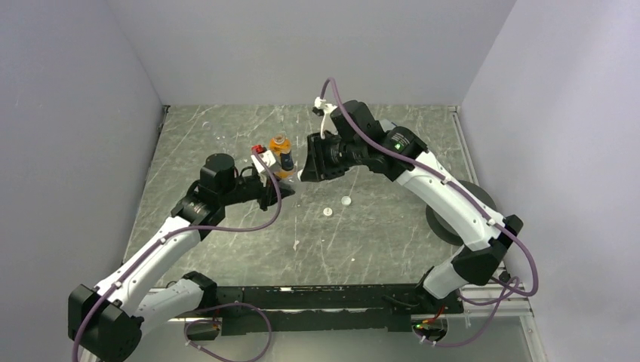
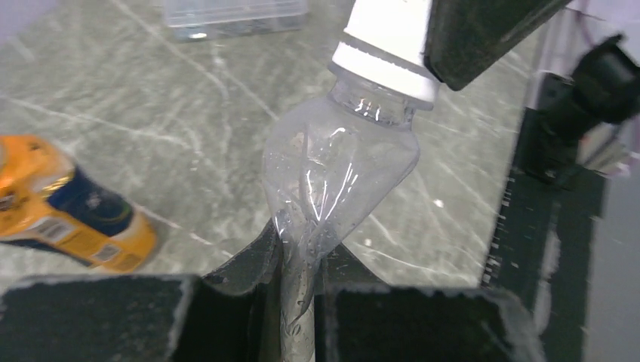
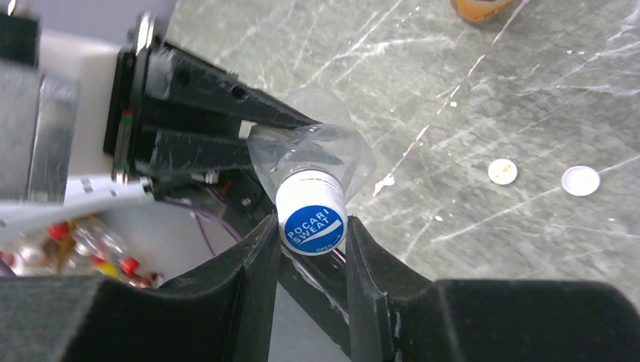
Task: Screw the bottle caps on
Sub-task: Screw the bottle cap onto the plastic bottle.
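Counter [image 1: 226, 136]: grey-green, stone-patterned slab streaked with white scratches, as I see it from my overhead view.
Orange bottle [image 1: 281, 151]: stands upright on the far half, left of centre, with a dark label.
Cap A [image 1: 346, 200]: small white disc lying flat near the middle.
Cap B [image 1: 328, 212]: second white disc just beside cap A on its near-left side; I read them as apart.
Black disc [image 1: 441, 225]: large and flat at the right side, partly hidden from me.
Clear box [image 2: 234, 15]: flat and rectangular, at the top of my left wrist view.
White speck [image 1: 296, 243]: too small for me to identify.
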Robot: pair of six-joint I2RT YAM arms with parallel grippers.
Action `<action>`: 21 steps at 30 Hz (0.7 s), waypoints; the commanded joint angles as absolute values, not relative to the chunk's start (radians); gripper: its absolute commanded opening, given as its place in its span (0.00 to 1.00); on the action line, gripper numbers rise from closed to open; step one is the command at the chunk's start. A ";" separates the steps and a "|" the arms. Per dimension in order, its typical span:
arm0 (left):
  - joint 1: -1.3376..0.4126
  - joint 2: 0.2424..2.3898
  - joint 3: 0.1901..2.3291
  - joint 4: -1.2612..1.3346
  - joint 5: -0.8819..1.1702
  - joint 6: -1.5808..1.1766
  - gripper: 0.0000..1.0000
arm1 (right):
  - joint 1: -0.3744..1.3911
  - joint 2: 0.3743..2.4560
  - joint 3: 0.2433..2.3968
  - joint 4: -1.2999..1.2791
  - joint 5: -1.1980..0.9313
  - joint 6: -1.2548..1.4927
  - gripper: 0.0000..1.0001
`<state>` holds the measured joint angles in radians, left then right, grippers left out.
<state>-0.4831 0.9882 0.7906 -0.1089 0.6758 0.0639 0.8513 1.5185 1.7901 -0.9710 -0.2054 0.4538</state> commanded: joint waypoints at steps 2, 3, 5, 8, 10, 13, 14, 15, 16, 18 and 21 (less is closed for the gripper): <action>-0.547 0.929 0.768 0.085 0.391 0.101 0.00 | 0.810 1.547 1.740 -0.825 -0.247 0.688 0.16; -0.562 0.925 0.764 0.091 0.363 0.115 0.00 | 0.805 1.547 1.727 -0.803 -0.249 0.707 0.16; -0.590 0.921 0.761 0.089 0.308 0.139 0.00 | 0.796 1.546 1.712 -0.766 -0.249 0.738 0.16; -0.616 0.920 0.759 0.068 0.259 0.162 0.00 | 0.789 1.535 1.703 -0.733 -0.247 0.760 0.18; -0.617 0.920 0.760 0.040 0.253 0.163 0.00 | 0.787 1.524 1.708 -0.737 -0.233 0.752 0.24; -0.616 0.921 0.765 -0.011 0.263 0.149 0.00 | 0.781 1.483 1.714 -0.756 -0.190 0.719 0.45; -0.617 0.923 0.765 -0.033 0.273 0.145 0.00 | 0.778 1.471 1.713 -0.764 -0.174 0.706 0.55; -0.617 0.924 0.765 -0.046 0.282 0.138 0.00 | 0.775 1.450 1.711 -0.773 -0.156 0.688 0.65; -0.616 0.927 0.767 -0.057 0.297 0.130 0.00 | 0.775 1.421 1.710 -0.783 -0.136 0.669 0.76; -0.610 0.939 0.774 -0.082 0.353 0.120 0.00 | 0.774 1.373 1.703 -0.802 -0.091 0.618 0.97; -0.579 0.959 0.797 -0.116 0.497 0.101 0.00 | 0.773 1.304 1.691 -0.831 -0.032 0.545 1.00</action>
<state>-0.6079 0.9424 0.7448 -0.0822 0.3233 0.1326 0.7757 1.4364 1.6905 -0.8227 -0.1379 0.6518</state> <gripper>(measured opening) 0.147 0.985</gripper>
